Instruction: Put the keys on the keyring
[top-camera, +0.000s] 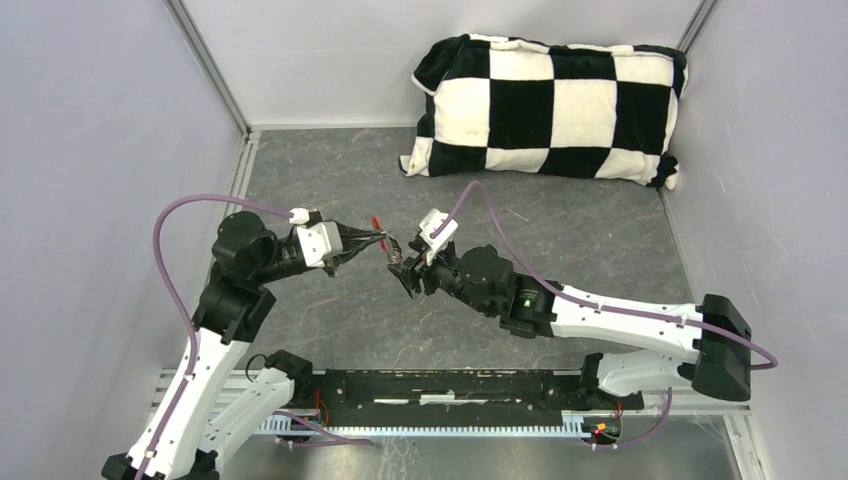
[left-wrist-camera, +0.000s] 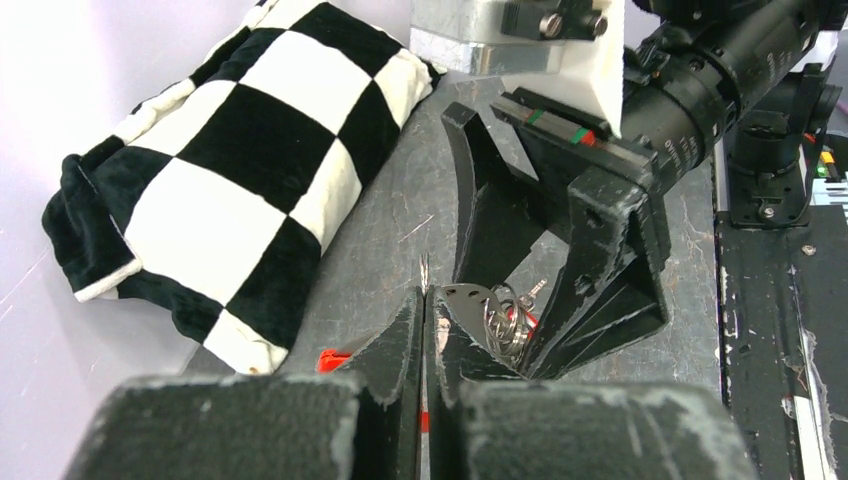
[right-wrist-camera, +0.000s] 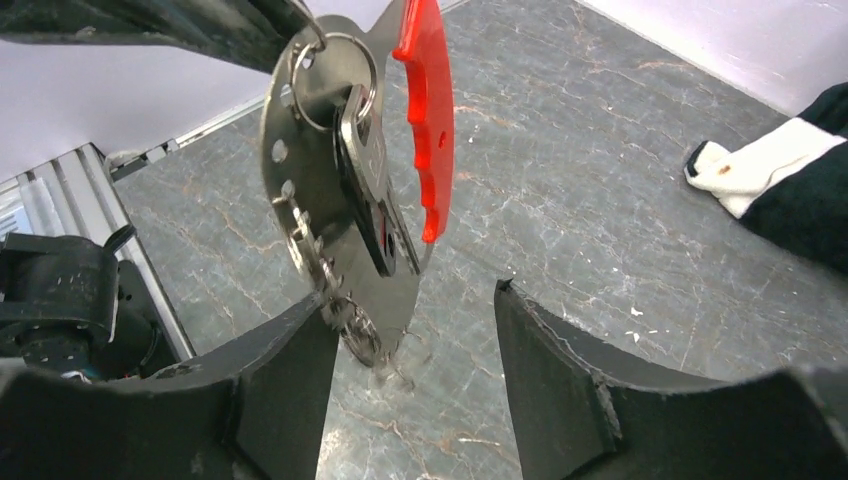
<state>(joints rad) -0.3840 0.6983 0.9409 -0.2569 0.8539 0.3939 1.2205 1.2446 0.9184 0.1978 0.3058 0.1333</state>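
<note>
My top cam sits high behind my arm bases, looking down over the whole table (top-camera: 600, 235), with the checkered pillow (top-camera: 550, 105) at the far end. Left wrist cam rides low and close, facing that pillow and my right arm (left-wrist-camera: 700, 90). Right wrist cam points roughly the other way, super close to the keyring (right-wrist-camera: 425, 120), which all three views catch mid-table.

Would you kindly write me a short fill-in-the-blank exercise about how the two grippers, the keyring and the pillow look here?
1. The left gripper is ___ on the keyring.
2. The jaws of the right gripper stand ___.
3. The keyring's flat fob is coloured ___.
4. The pillow is checked black and ___.
Missing words: shut; open; red; white.
</note>
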